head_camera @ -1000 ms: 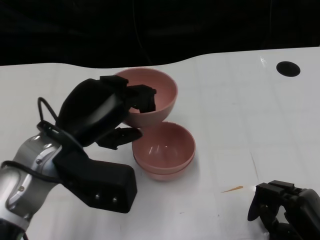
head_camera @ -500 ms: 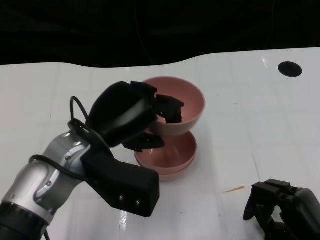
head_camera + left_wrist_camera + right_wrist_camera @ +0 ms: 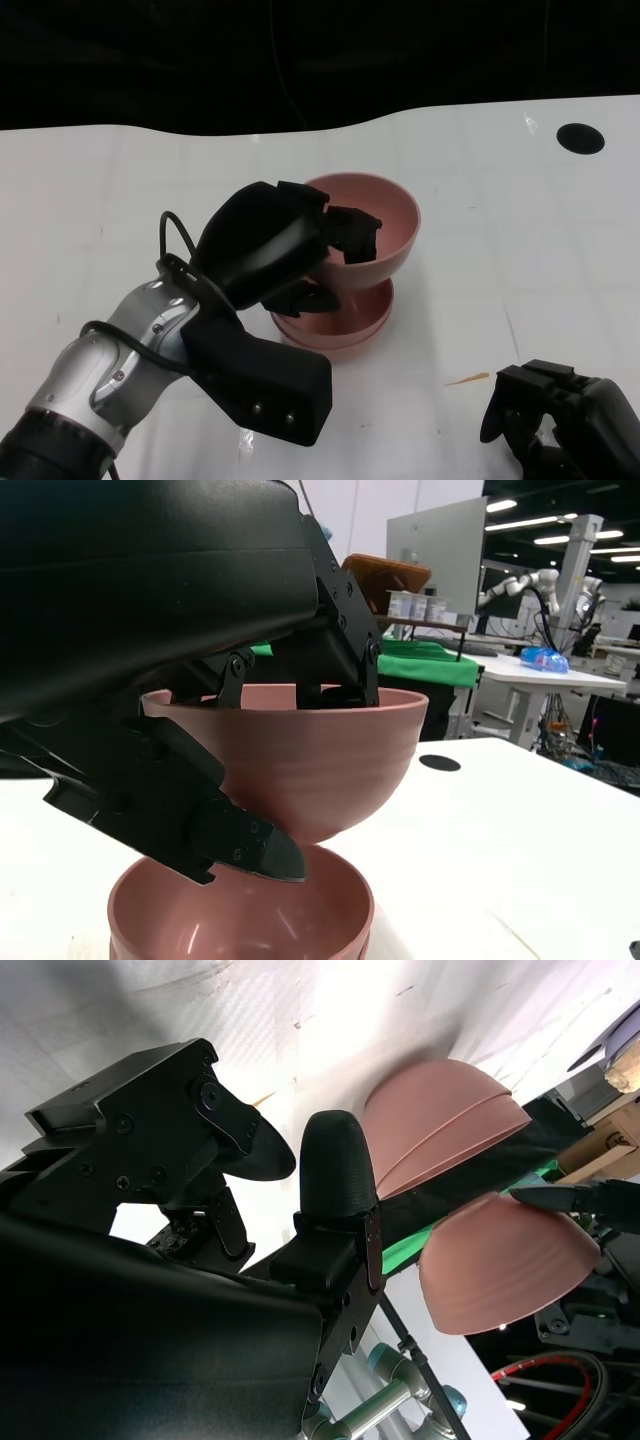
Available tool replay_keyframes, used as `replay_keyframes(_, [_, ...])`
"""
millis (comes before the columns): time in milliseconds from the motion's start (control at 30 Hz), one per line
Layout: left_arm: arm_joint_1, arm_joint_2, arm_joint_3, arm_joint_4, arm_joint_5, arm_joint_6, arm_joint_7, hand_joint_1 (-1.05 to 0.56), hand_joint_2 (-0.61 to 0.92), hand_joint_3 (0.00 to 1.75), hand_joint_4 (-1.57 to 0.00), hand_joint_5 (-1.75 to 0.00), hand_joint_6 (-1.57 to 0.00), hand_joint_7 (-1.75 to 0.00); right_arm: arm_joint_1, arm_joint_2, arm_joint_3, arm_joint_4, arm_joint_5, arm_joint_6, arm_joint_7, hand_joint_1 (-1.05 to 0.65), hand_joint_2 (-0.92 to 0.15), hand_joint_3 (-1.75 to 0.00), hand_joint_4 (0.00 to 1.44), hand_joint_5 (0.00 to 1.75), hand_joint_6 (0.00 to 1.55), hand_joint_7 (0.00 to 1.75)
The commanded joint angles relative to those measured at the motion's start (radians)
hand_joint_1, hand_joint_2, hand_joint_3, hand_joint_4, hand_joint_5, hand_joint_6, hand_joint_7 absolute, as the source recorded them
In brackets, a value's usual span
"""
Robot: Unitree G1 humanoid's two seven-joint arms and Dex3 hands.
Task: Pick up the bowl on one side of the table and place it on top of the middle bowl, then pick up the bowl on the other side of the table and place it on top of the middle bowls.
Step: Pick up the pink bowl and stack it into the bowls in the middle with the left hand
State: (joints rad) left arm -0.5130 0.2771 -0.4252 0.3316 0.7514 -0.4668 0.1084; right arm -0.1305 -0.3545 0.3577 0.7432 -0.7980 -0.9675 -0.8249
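We are reaching across the white table [image 3: 520, 220] with our left hand [image 3: 270, 250], pinching the last pink bowl [image 3: 370, 225] just above the middle stack [image 3: 345, 325]. Next we are judging a centred lowering. Our right hand [image 3: 560, 420] is idling near right, holding nothing, fingers nearly shut.

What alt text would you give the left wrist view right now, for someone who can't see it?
The left hand holds a pink bowl by its rim, one finger inside it and the other outside, just above the stacked pink bowls on the white table. The held bowl's base is still above the stack's rim, with a gap between. A lab shows behind.
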Motion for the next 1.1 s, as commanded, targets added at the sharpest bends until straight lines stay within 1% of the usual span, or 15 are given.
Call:
replay_keyframes(33, [0.003, 0.005, -0.004, 0.031, 0.01, -0.01, 0.04, -0.07, 0.83, 0.18, -0.73, -1.75, -0.64, -1.55, 0.012, -0.012, -0.004, -0.007, 0.008, -0.007, -0.002, -0.08, -0.56, -1.19, 0.79, 1.75, 0.67, 1.61])
replay_keyframes(100, [0.007, 0.002, -0.007, 0.046, 0.013, -0.017, 0.062, -0.05, 0.83, 0.17, -0.73, -1.75, -0.6, -1.63, 0.016, -0.014, -0.004, -0.011, 0.009, -0.008, 0.001, -0.08, -0.56, -1.19, 0.79, 1.75, 0.66, 1.62])
replay_keyframes(200, [0.006, 0.0, -0.013, 0.066, 0.02, -0.024, 0.084, -0.02, 0.82, 0.17, -0.73, -1.75, -0.58, -1.67, 0.018, -0.015, -0.004, -0.015, -0.001, -0.004, -0.011, -0.08, -0.56, -1.19, 0.78, 1.75, 0.66, 1.62])
replay_keyframes(267, [0.007, 0.002, -0.016, 0.072, 0.024, -0.023, 0.09, -0.02, 0.83, 0.17, -0.72, -1.75, -0.57, -1.68, 0.019, -0.016, -0.004, -0.015, 0.002, -0.007, -0.006, -0.07, -0.55, -1.19, 0.78, 1.75, 0.66, 1.62])
replay_keyframes(367, [0.012, 0.004, -0.017, 0.078, 0.028, -0.016, 0.095, -0.04, 0.85, 0.17, -0.73, -1.75, -0.6, -1.61, 0.022, -0.018, -0.005, -0.022, 0.005, -0.004, 0.002, -0.07, -0.55, -1.19, 0.78, 1.75, 0.66, 1.62])
replay_keyframes(433, [0.015, 0.005, -0.017, 0.082, 0.029, -0.012, 0.096, -0.06, 0.86, 0.18, -0.73, -1.75, -0.6, -1.62, 0.022, -0.02, -0.005, -0.026, 0.004, -0.003, 0.004, -0.08, -0.55, -1.19, 0.78, 1.75, 0.66, 1.62])
replay_keyframes(500, [0.018, 0.007, -0.017, 0.083, 0.03, -0.006, 0.093, -0.08, 0.87, 0.18, -0.73, -1.75, -0.61, -1.58, 0.023, -0.022, -0.005, -0.029, 0.001, 0.0, 0.002, -0.08, -0.55, -1.2, 0.78, 1.75, 0.66, 1.62])
replay_keyframes(633, [0.023, 0.013, -0.021, 0.087, 0.038, -0.004, 0.098, -0.09, 0.87, 0.19, -0.74, -1.75, -0.74, -1.29, 0.027, -0.024, -0.007, -0.031, 0.008, -0.002, 0.01, -0.08, -0.55, -1.2, 0.78, 1.75, 0.66, 1.61])
replay_keyframes(667, [0.025, 0.014, -0.022, 0.087, 0.041, -0.004, 0.102, -0.09, 0.87, 0.19, -0.74, -1.75, -0.76, -1.27, 0.027, -0.024, -0.007, -0.031, 0.007, -0.003, 0.01, -0.09, -0.55, -1.2, 0.78, 1.75, 0.66, 1.61])
replay_keyframes(733, [0.031, 0.015, -0.023, 0.087, 0.045, -0.002, 0.107, -0.1, 0.87, 0.2, -0.75, -1.74, -0.74, -1.32, 0.028, -0.025, -0.008, -0.032, 0.005, -0.001, 0.01, -0.09, -0.55, -1.2, 0.78, 1.75, 0.66, 1.61])
replay_keyframes(833, [0.039, 0.016, -0.022, 0.089, 0.037, -0.005, 0.103, -0.1, 0.88, 0.21, -0.76, -1.72, -0.75, -1.32, 0.028, -0.026, -0.007, -0.032, 0.006, 0.0, 0.015, -0.09, -0.55, -1.2, 0.78, 1.75, 0.66, 1.61])
replay_keyframes(900, [0.046, 0.018, -0.019, 0.086, 0.029, -0.003, 0.09, -0.12, 0.88, 0.22, -0.76, -1.72, -0.76, -1.27, 0.029, -0.026, -0.007, -0.031, 0.012, -0.004, 0.023, -0.09, -0.55, -1.2, 0.78, 1.75, 0.67, 1.61])
replay_keyframes(933, [0.049, 0.02, -0.019, 0.086, 0.028, -0.002, 0.088, -0.13, 0.88, 0.23, -0.76, -1.7, -0.78, -1.19, 0.028, -0.027, -0.007, -0.03, 0.012, -0.005, 0.023, -0.09, -0.55, -1.2, 0.78, 1.75, 0.66, 1.61])
replay_keyframes(967, [0.051, 0.021, -0.018, 0.086, 0.027, -0.002, 0.087, -0.13, 0.87, 0.23, -0.76, -1.69, -0.8, -1.17, 0.028, -0.027, -0.007, -0.03, 0.01, -0.005, 0.023, -0.09, -0.55, -1.2, 0.78, 1.75, 0.66, 1.61])
replay_keyframes(1100, [0.054, 0.022, -0.018, 0.086, 0.029, -0.001, 0.088, -0.14, 0.87, 0.22, -0.75, -1.7, -0.81, -1.16, 0.028, -0.027, -0.007, -0.031, 0.008, -0.004, 0.022, -0.1, -0.56, -1.2, 0.77, 1.75, 0.66, 1.61])
